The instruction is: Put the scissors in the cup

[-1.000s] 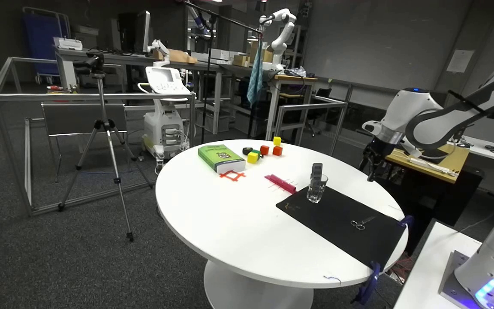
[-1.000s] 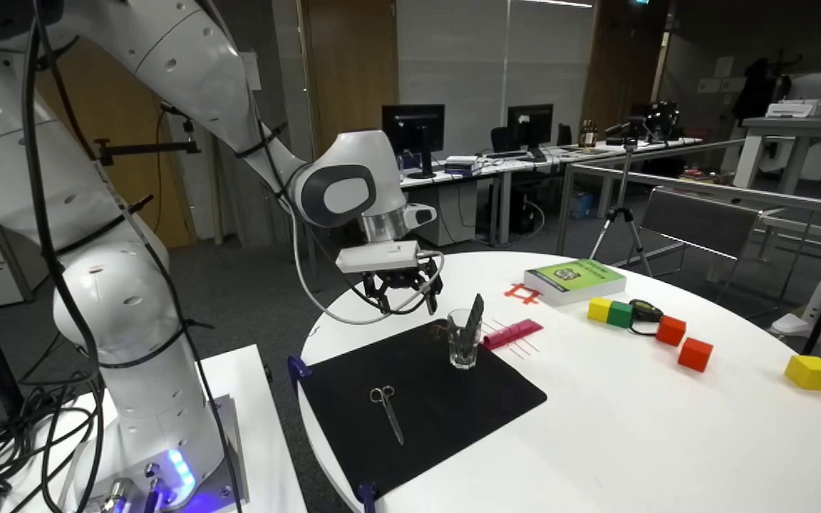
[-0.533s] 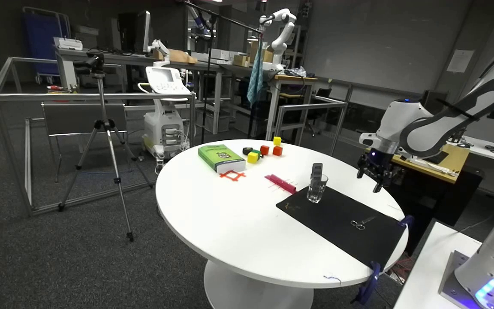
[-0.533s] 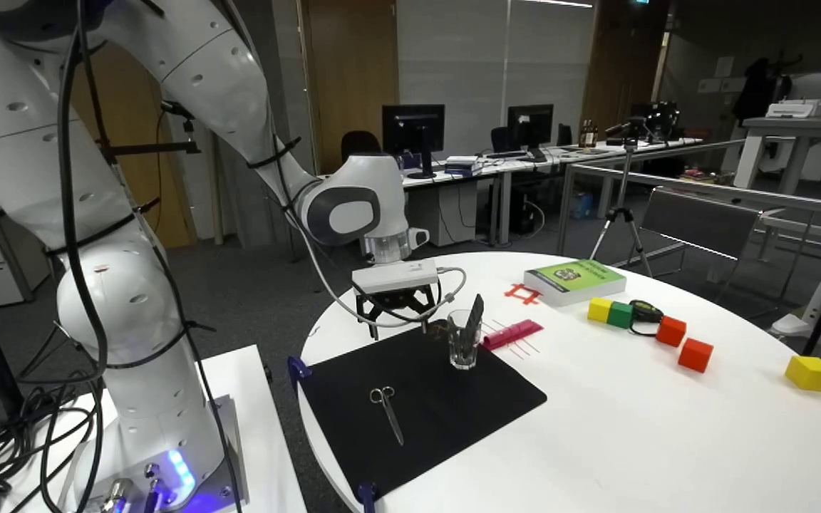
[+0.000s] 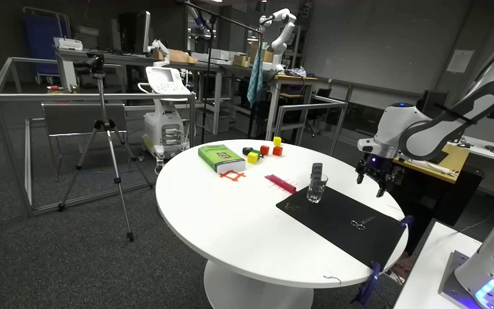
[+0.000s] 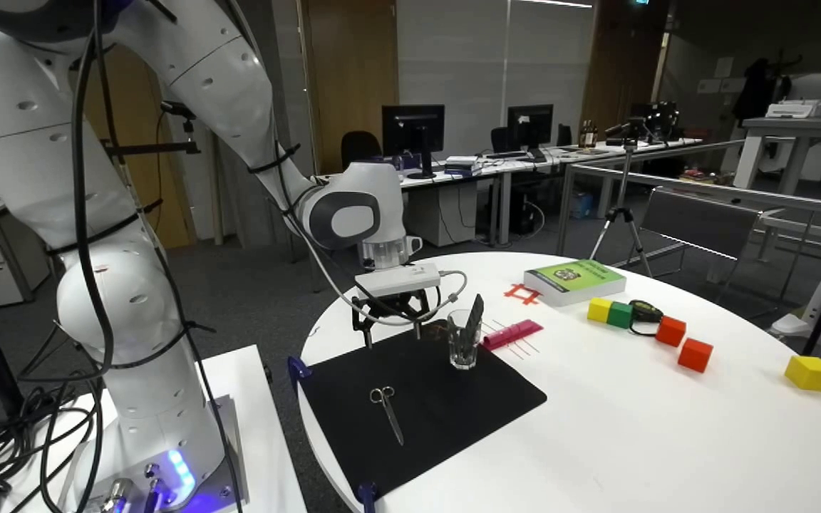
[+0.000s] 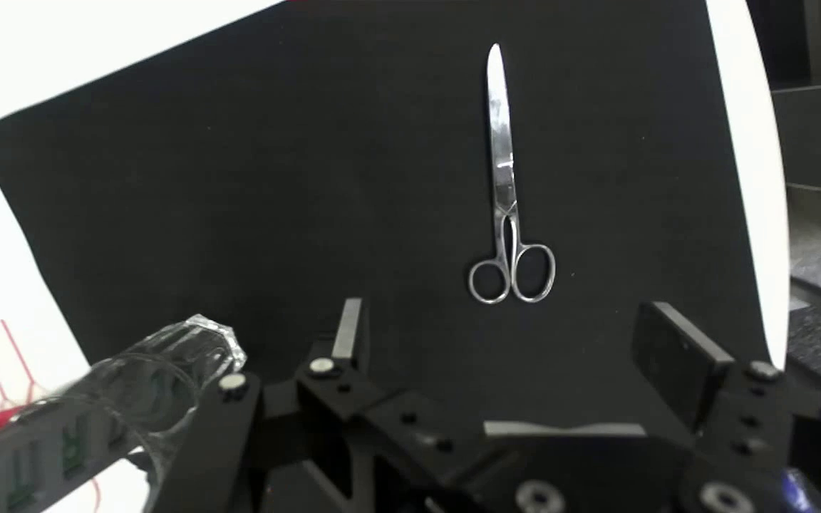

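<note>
Black rectangular matting (image 7: 254,199) on a white round table (image 5: 221,214) bears slim silver metal scissors (image 7: 503,192), blades (image 7: 499,121) toward twelve o'clock in the wrist view; at their eight o'clock stands the clear glass cup (image 7: 168,377), a grey slab (image 6: 475,318) leaning inside. My black two-fingered gripper (image 7: 510,324) has just sunk lower, at the scissors' six o'clock, fingers (image 7: 347,331) wide apart around nothing: pick-up seems next.
</note>
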Available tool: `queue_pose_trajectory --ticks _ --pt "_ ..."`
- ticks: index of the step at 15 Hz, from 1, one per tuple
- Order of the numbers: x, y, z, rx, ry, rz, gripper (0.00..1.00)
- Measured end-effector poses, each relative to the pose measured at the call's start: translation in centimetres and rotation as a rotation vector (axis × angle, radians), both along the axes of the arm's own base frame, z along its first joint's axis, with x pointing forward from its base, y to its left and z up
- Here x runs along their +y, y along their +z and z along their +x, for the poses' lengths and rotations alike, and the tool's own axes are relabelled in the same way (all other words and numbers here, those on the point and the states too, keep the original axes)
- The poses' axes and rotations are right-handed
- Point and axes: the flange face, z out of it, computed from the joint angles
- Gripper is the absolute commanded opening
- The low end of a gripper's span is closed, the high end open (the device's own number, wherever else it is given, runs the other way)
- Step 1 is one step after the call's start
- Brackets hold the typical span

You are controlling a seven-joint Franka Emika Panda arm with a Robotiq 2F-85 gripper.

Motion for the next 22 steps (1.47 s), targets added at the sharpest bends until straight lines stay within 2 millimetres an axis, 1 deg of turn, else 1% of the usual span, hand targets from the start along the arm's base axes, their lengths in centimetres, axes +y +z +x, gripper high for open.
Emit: queue_pose_trajectory --ticks 7,9,11,15,18,21,22 --pt "0.8 -5.0 -1.1 0.163 0.354 -0.018 1.00" --pt "1.2 -6.0 -1.3 0.190 0.442 -0.039 1.00" --pt "1.4 -6.8 -1.2 0.176 0.496 -0.069 1.00" --pt "1.3 -8.7 -1.4 0.124 0.525 -0.108 1.00" --pt "1.1 -10.2 -1.7 0.085 0.487 -0.093 1.00" --pt "0.9 -11.7 -2.1 0.082 0.452 -0.066 1.00" --pt "0.8 -12.2 -2.3 0.089 0.447 -0.061 0.97"
